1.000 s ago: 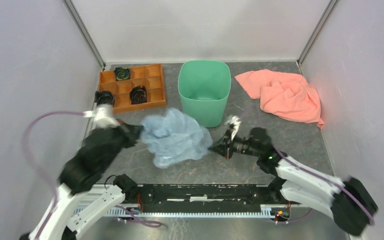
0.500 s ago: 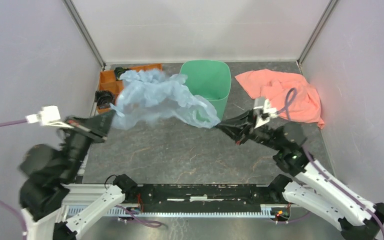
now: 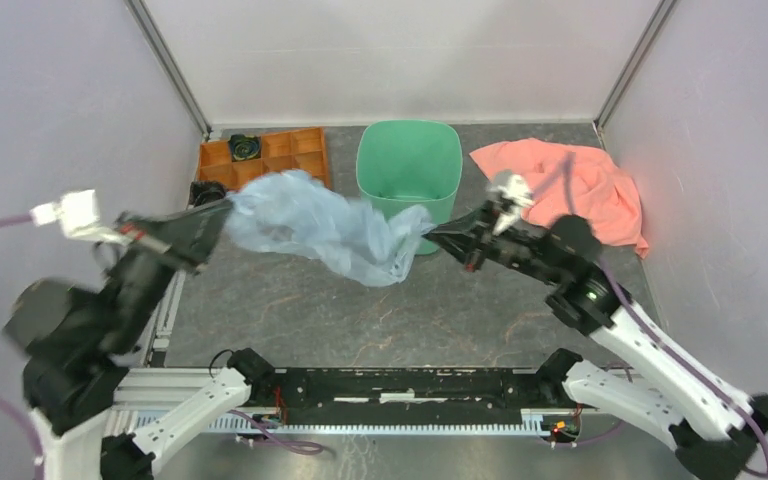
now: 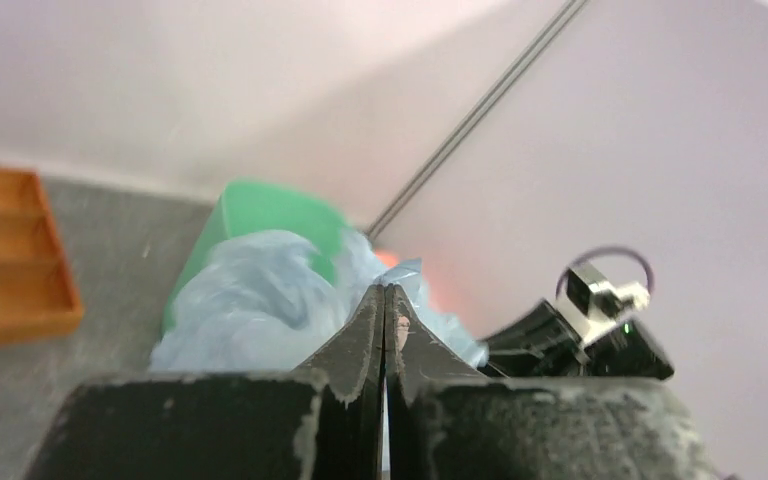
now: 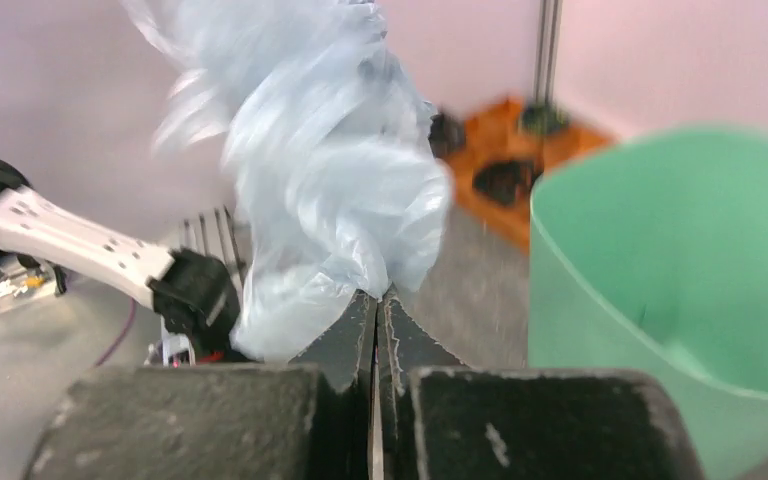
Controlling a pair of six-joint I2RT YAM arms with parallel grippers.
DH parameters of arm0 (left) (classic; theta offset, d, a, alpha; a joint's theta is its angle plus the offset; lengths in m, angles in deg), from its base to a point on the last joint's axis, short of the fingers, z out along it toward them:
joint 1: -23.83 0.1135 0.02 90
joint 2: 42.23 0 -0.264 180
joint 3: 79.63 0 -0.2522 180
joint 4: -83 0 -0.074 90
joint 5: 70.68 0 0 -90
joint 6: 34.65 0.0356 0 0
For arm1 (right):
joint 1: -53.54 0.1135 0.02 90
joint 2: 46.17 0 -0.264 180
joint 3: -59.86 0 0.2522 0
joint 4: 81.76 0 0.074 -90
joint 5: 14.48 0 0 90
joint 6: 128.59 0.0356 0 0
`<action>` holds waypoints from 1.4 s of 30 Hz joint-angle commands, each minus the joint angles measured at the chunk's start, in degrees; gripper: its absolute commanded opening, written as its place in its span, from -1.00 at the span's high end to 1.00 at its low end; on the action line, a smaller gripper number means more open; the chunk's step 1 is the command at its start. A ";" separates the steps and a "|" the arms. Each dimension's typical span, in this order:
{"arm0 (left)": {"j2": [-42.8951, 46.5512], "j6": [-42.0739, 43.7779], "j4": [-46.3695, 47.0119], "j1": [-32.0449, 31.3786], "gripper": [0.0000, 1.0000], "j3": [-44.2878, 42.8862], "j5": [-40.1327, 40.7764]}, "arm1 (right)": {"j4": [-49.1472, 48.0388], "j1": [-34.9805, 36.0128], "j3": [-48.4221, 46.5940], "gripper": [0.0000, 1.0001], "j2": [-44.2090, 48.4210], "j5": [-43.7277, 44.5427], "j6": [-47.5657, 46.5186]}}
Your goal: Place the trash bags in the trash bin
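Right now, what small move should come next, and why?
Probably keep shaking the trash bag out, in front of the trash bin: the left end effector and right end effector pinch its ends, and it hangs stretched short of the rim.

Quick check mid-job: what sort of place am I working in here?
Most likely an enclosed lab test cell, not a home: blank pale walls with metal corner posts, a grey tabletop edged by a mounting rail, and staged props, the mint-green bin and orange tray.
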 commanded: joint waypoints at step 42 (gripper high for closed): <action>6.29 -1.02 -5.71 -0.55 0.96 -12.44 5.28 | -4.80 1.33 -1.79 0.99 11.63 2.76 6.43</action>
